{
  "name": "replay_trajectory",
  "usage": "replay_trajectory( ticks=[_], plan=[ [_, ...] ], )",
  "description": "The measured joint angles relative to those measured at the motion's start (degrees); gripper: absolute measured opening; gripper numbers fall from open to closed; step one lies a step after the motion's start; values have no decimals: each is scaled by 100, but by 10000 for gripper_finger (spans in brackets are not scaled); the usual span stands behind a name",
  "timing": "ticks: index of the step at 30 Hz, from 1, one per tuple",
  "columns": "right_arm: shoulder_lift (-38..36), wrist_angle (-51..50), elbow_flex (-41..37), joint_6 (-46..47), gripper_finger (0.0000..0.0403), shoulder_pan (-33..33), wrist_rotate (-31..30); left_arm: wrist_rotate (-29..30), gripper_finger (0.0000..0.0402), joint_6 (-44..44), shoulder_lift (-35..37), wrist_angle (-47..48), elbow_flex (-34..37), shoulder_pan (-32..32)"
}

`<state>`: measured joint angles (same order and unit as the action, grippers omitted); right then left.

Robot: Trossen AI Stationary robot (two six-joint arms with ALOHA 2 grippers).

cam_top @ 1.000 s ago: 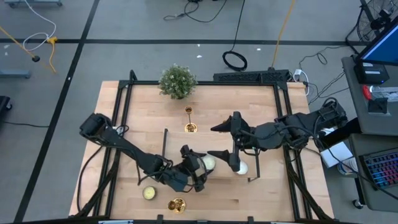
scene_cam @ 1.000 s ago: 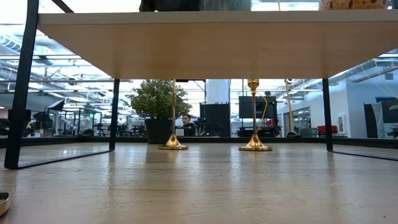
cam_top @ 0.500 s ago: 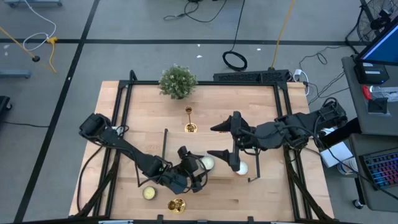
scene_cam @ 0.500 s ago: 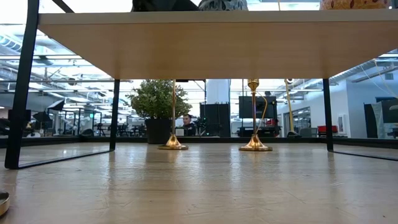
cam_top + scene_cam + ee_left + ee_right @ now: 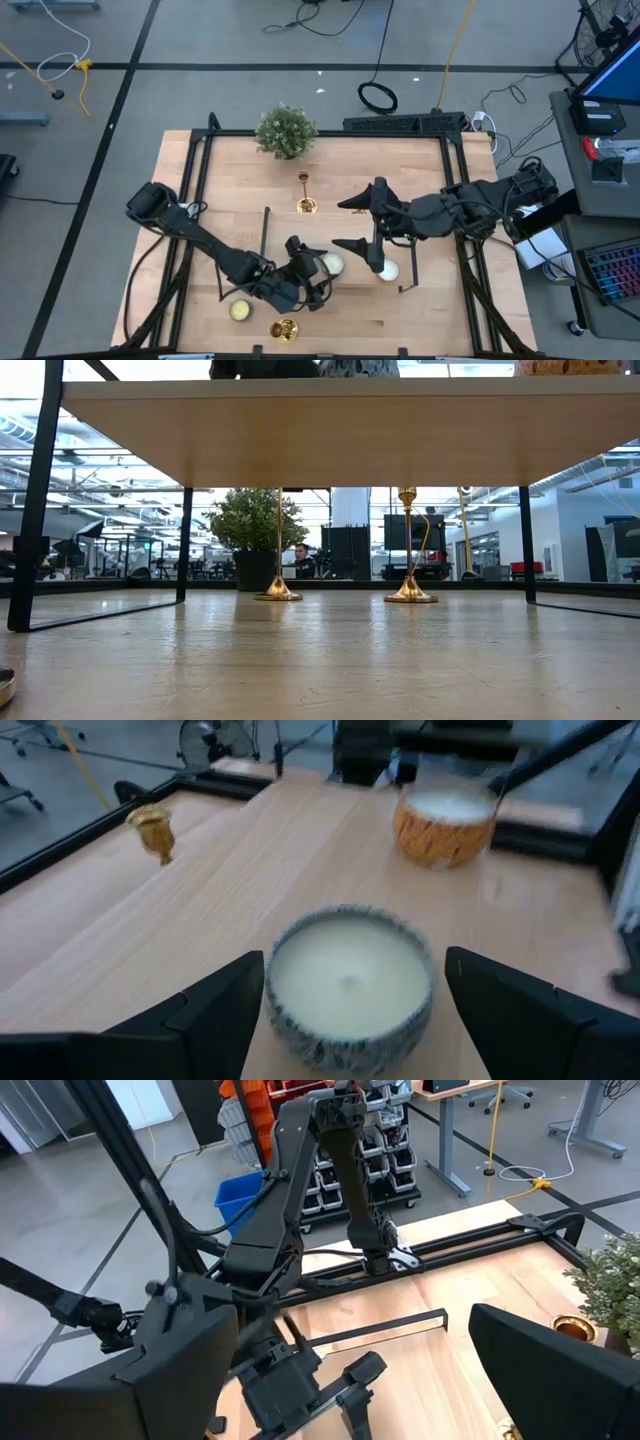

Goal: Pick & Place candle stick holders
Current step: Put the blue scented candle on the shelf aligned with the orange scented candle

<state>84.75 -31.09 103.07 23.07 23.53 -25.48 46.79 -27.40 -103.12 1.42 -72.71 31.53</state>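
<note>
On the wooden worktop (image 5: 420,170), the left gripper (image 5: 318,278) sits near the front edge, a little left of centre, with its two dark fingers (image 5: 215,1010) spread wide on either side of a pale candle in a speckled bowl (image 5: 348,985); the pads stand clear of the bowl's rim on both sides, so nothing is pinched. In the left wrist view an orange-patterned candle (image 5: 445,820) stands farther off, toward the right edge. The right gripper (image 5: 358,225) hangs above the middle of the worktop, its fingers splayed fully apart and empty, with a white candle (image 5: 388,270) just beside its nearer finger. One gold candle stick holder (image 5: 305,195) stands upright toward the back edge, just in front of the bushy green plant (image 5: 286,130) at the back. A second candle stick holder (image 5: 284,328) is at the front edge, just in front of the left gripper, beside a small yellow candle (image 5: 240,310); whether it stands or lies I cannot tell from above. The low view shows two gold holders upright, one by the plant (image 5: 278,545) and another to its right (image 5: 408,545), both well apart from either gripper. A black frame (image 5: 195,200) runs along the worktop's sides.
</note>
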Motion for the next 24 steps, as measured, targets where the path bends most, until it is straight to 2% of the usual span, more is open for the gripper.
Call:
replay_trajectory(
  ticks=[5, 11, 16, 21, 24],
  plan=[
    [0, -1, 0, 17, 393, -34, 0, 117, 308, 201, 127, -166, 0, 26],
    [0, -36, 0, 44, 393, -70, 0, 125, 322, 174, 233, -173, 4, 24],
    [0, -53, 0, 46, 393, -70, 11, 199, 320, 1, 621, -95, 4, 41],
    [0, -51, 0, 92, 393, -70, 17, 276, 273, -382, 1320, 390, -2, -124],
    [0, -93, 0, 186, 393, -70, 20, -171, 217, -573, 1649, 774, -4, -398]
  ],
)
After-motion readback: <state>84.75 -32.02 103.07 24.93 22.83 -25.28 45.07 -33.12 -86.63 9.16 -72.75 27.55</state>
